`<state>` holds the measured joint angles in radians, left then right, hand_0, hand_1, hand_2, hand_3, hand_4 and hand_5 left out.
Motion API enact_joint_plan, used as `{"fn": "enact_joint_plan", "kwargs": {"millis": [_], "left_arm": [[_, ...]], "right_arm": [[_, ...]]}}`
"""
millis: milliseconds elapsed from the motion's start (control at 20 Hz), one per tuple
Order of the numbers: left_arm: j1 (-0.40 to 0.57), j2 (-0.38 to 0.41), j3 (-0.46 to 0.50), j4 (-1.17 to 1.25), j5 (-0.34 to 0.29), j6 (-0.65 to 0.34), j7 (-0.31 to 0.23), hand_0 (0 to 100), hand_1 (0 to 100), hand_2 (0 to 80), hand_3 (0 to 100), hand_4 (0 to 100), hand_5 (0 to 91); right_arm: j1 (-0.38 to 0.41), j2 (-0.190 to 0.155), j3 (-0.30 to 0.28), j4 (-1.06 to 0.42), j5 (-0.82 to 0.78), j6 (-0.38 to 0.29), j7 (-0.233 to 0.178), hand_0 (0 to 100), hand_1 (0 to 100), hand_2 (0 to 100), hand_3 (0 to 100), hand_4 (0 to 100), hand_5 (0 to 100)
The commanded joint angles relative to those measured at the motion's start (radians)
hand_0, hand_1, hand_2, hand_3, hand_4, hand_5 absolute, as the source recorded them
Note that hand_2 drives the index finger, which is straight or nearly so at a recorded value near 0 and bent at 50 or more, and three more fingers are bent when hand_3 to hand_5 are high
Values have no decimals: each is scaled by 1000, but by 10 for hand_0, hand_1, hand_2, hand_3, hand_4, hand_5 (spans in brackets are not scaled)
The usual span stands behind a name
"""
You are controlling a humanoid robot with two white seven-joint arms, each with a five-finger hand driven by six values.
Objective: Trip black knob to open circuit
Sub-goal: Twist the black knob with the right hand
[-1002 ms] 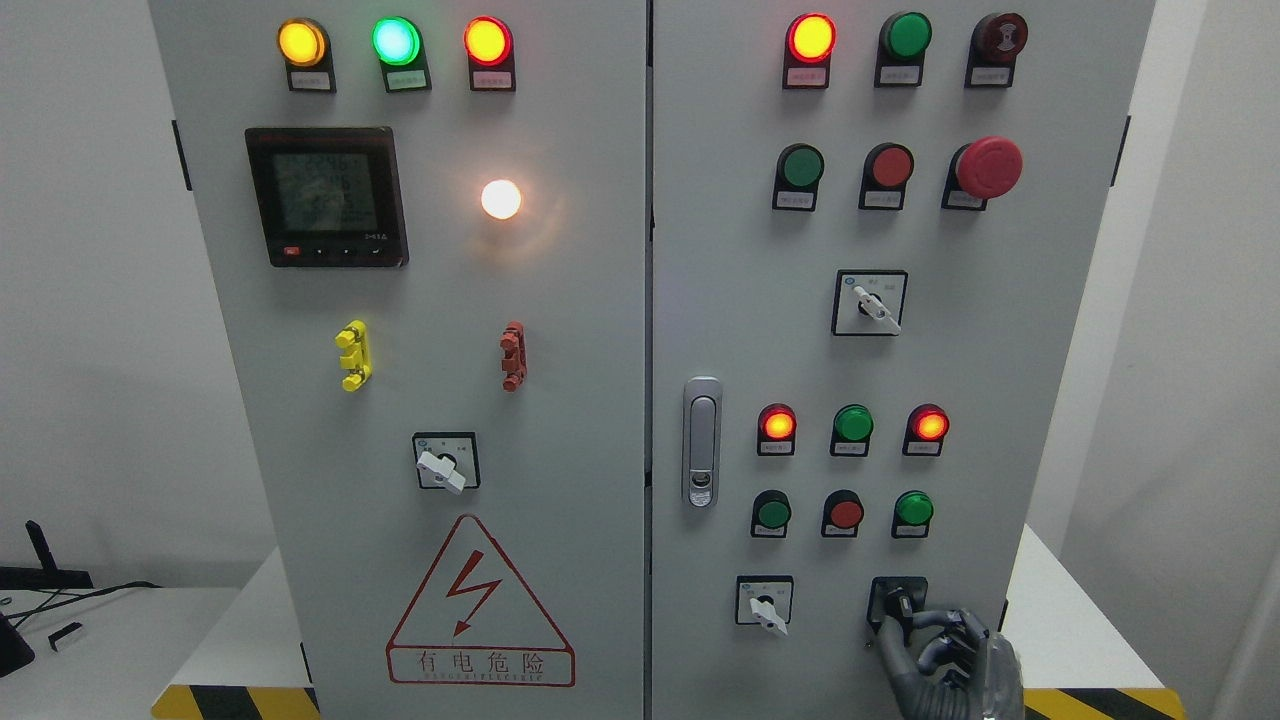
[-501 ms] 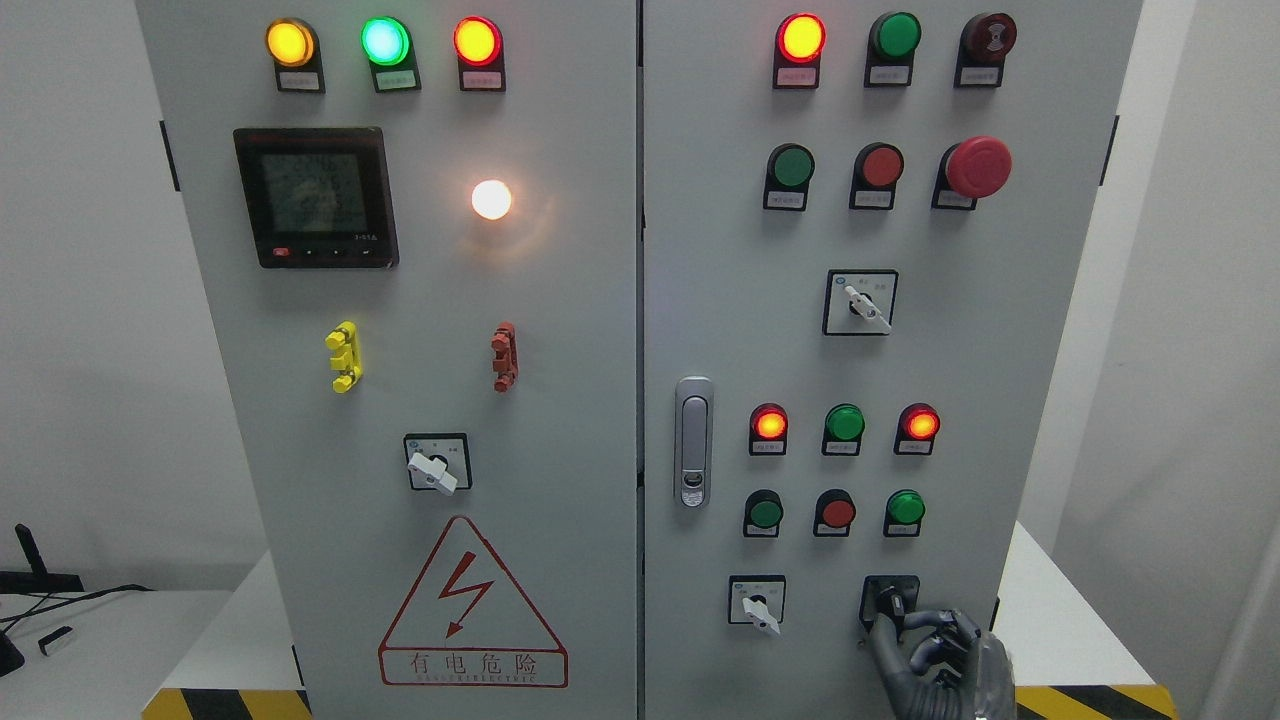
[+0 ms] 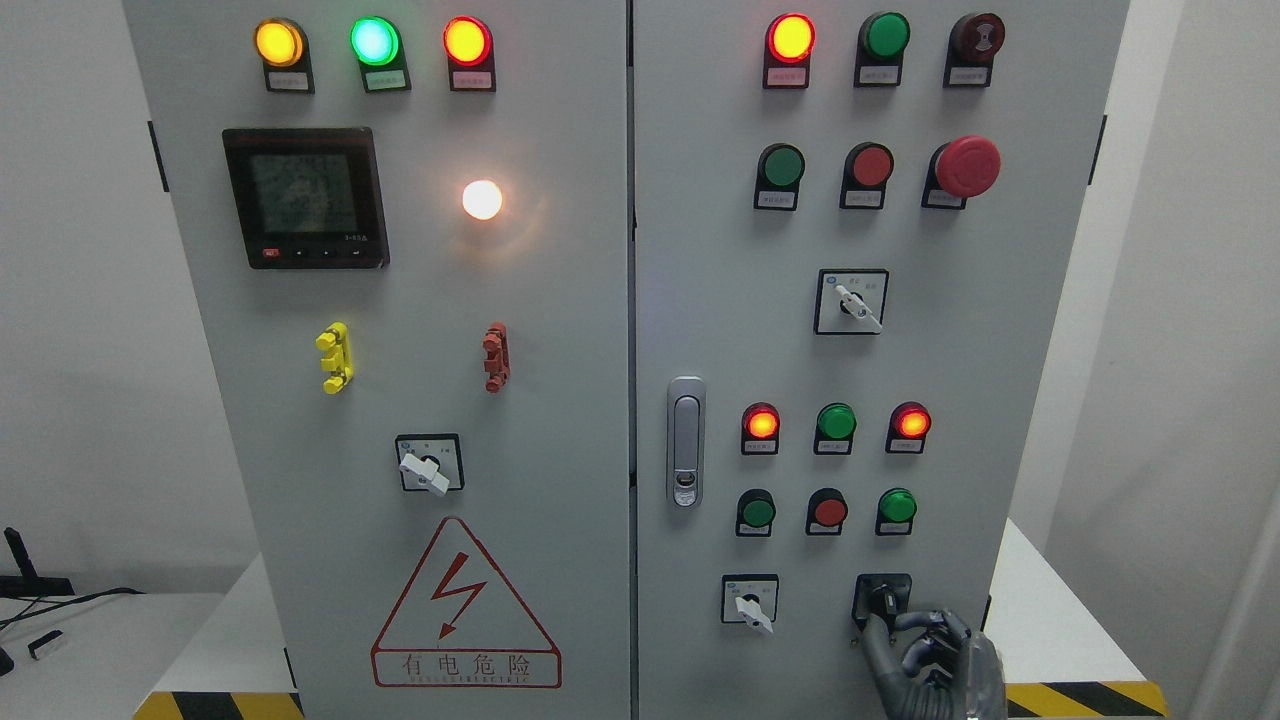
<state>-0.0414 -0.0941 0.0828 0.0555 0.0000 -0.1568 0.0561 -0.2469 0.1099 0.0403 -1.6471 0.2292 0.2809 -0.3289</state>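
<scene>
The black knob sits in a black square plate at the bottom right of the right cabinet door. My right hand comes up from the bottom edge just below it. Its thumb lies left of the knob's lower end and its curled fingers lie right of it, pinching the handle. The hand covers the lower part of the plate. My left arm is not in view.
A white selector switch sits left of the knob, with green and red push buttons and lit lamps above. A door latch is at the door's left edge. Yellow-black tape marks the table front.
The whole cabinet has slid a little to the left in the picture. My right hand has stayed at the black knob, at about the same height in the frame.
</scene>
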Motion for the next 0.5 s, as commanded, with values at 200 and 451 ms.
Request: {"fn": "enact_joint_plan", "kwargs": {"millis": [200, 451], "left_arm": [[0, 1, 0, 0, -31, 0, -1, 120, 389, 0, 0, 0, 0], [0, 0, 0, 0, -31, 0, -1, 120, 389, 0, 0, 0, 0]], "right_arm": [[0, 1, 7, 0, -2, -2, 1, 383, 746, 602, 936, 881, 952], [-2, 4, 13, 0, -5, -2, 2, 368, 731, 608, 939, 884, 952]]}}
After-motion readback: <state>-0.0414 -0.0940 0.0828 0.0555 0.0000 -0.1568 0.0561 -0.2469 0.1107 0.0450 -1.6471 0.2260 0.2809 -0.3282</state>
